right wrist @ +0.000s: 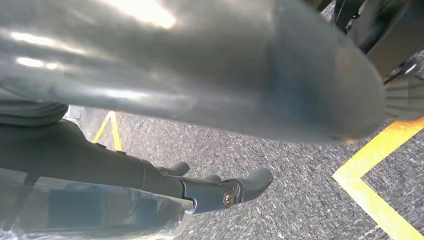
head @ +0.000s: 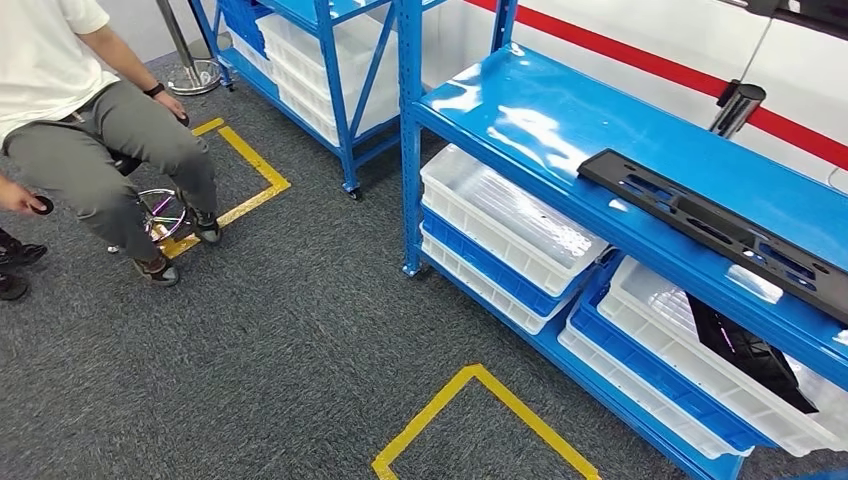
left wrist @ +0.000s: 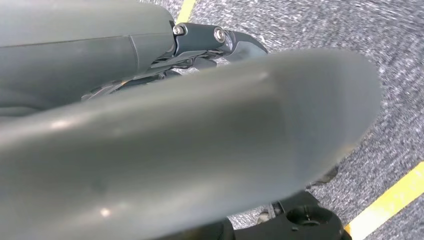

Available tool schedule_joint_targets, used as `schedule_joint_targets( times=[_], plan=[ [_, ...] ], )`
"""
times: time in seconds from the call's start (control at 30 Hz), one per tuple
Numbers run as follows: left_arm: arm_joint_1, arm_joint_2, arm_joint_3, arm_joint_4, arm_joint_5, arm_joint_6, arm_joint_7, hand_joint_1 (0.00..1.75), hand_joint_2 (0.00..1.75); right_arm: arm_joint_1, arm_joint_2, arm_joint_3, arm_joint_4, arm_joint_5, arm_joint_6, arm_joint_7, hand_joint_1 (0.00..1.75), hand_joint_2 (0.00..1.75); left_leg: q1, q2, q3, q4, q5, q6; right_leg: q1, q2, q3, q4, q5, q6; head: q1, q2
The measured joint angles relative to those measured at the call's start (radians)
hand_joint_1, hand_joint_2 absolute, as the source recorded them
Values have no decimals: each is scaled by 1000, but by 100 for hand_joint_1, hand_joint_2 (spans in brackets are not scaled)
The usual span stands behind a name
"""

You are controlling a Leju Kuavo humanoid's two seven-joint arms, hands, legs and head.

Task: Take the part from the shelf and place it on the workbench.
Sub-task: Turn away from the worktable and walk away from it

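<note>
A long black flat part (head: 715,225) with cut-outs lies on the top deck of the blue shelf (head: 520,110), toward its right end. A second dark part (head: 745,350) rests in a white bin on the level below. In the left wrist view my left hand (left wrist: 195,135) hangs over grey carpet, its thick thumb and dark fingers (left wrist: 220,40) apart with nothing between them. My right hand (right wrist: 210,75) hangs the same way in the right wrist view, with its dark fingers (right wrist: 225,192) stretched out and nothing held.
White and blue bins (head: 510,225) fill the shelf's lower levels. A second blue rack (head: 330,60) stands behind. A person (head: 90,120) sits on a stool at the left. Yellow tape (head: 480,410) marks a square on the carpet before the shelf.
</note>
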Motion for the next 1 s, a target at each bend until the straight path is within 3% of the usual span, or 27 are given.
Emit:
schedule_joint_targets(
  times=[0.07, 0.1, 0.17, 0.23, 0.3, 0.33, 0.37, 0.4, 0.47, 0.53, 0.6, 0.67, 0.73, 0.8, 0.87, 0.9, 0.93, 0.97, 1.0],
  plan=[
    [-1, 0, 0, 0, -3, 0, 1, 0, 0, -4, 0, -2, -1, 3, 0, 0, 0, 0, -6, 21, 8, 1, -7, -13, 5, -38, 51, -91, 28, -9, -1, 0],
    [-2, 0, 0, 0, -4, 0, 2, 0, 0, -5, 0, -2, -1, 4, 0, 0, 0, 0, -9, 32, 12, 1, -10, -19, 9, -39, 53, -100, 31, -18, -2, 0],
    [-5, 0, 0, 0, -4, 0, 4, 0, 0, -4, 0, -3, -1, 4, 0, 0, 0, 0, -3, 44, 20, 4, -16, -31, 5, -11, 52, -99, 35, -34, -6, 0],
    [-7, 0, 0, 0, -4, 0, 4, 0, 0, -4, 0, -3, -1, 5, -1, 0, 0, 0, 4, 1, 5, 50, -53, -42, -2, 13, 58, -102, 40, -49, -7, 0],
    [-5, 0, 0, 0, -4, 0, 4, 0, 0, -5, 0, -3, -1, 5, -1, 0, 0, 0, 6, -61, -52, 173, -122, -46, -1, 38, 56, -102, 45, -60, -9, 0],
    [-3, 0, 0, 0, -5, 0, 5, 0, 0, -5, 0, -3, -1, 6, -1, 0, 0, 0, 6, -75, -85, 238, -148, -46, 2, 52, 55, -101, 47, -63, -9, 0],
    [-1, 0, 0, 0, -5, 0, 6, 0, 0, -5, 0, -3, -1, 6, -1, 0, 0, 0, 6, -81, -108, 280, -156, -45, 5, 68, 54, -101, 48, -64, -9, 0],
    [0, 0, 0, 0, -6, 0, 7, 0, 0, -4, 0, -3, -1, 7, -1, 0, 0, 0, 6, -83, -115, 283, -141, -42, 8, 84, 54, -101, 49, -65, -9, 0],
    [0, 0, 0, 0, -8, 0, 8, 0, 87, -3, 1, -3, -1, 8, -1, 0, 0, 0, 6, -101, -78, 184, -67, -31, 11, 114, 56, -101, 50, -65, -9, 0],
    [0, 3, 0, 0, -10, 0, 8, 0, 175, -4, 4, -3, -1, 9, -1, 0, 0, 0, 5, -155, -27, 62, -12, -17, 13, 139, 54, -100, 51, -62, -8, 0],
    [-1, 4, 0, 0, -14, 0, 10, 0, 175, -5, 7, -3, -1, 9, -1, 0, 0, 0, 0, -180, -9, 17, -3, -9, 12, 161, 45, -100, 55, -53, -9, 0],
    [-4, 2, 0, 0, -19, 0, 11, 0, 175, -4, 6, -3, -1, 9, 0, 1, 0, 0, -1, -153, -5, 5, 5, -2, 11, 172, 33, -100, 60, -40, -10, 0],
    [-4, 0, 0, 0, -23, 0, 11, 0, 175, -3, 5, -4, -1, 9, 0, 2, 0, 0, 2, -125, 0, -11, 15, 8, 14, 126, 9, -64, 42, -38, -7, 0],
    [-2, 0, 0, 0, -24, 0, 12, 0, 175, -6, 4, -4, -1, 10, 0, 3, 0, 0, 2, -92, 1, -16, 17, 12, 12, 68, -48, 48, -13, -43, -4, 0],
    [0, -1, 0, 0, -25, 0, 14, 0, 175, -7, 4, -4, -1, 10, 0, 3, 0, 0, 0, -58, -2, -15, 17, 11, 6, 55, -106, 166, -58, -37, -3, 0],
    [0, -1, 0, 0, -25, 0, 14, 0, 175, -6, 3, -4, -1, 10, 0, 4, 0, 0, 1, -43, -3, -15, 16, 10, 3, 52, -111, 181, -59, -29, -3, 0],
    [0, -2, 0, 0, -25, 0, 15, 0, 175, -4, 2, -4, -1, 10, 0, 4, 0, 0, 3, -29, -2, -15, 15, 8, -1, 46, -92, 151, -43, -18, -2, 0],
    [0, -3, 0, 0, -25, 0, 15, 0, 175, -2, 1, -4, -1, 10, 0, 4, 0, 0, 5, -16, 0, -14, 13, 4, -5, 32, -53, 84, -18, -6, -3, 0],
    [0, -3, 0, 0, -25, 0, 15, 0, 175, -3, 0, -4, -1, 10, 0, 5, 0, 0, 4, -3, 4, -14, 10, -2, -8, 4, -9, 8, 6, 1, -1, 0]
  ],
)
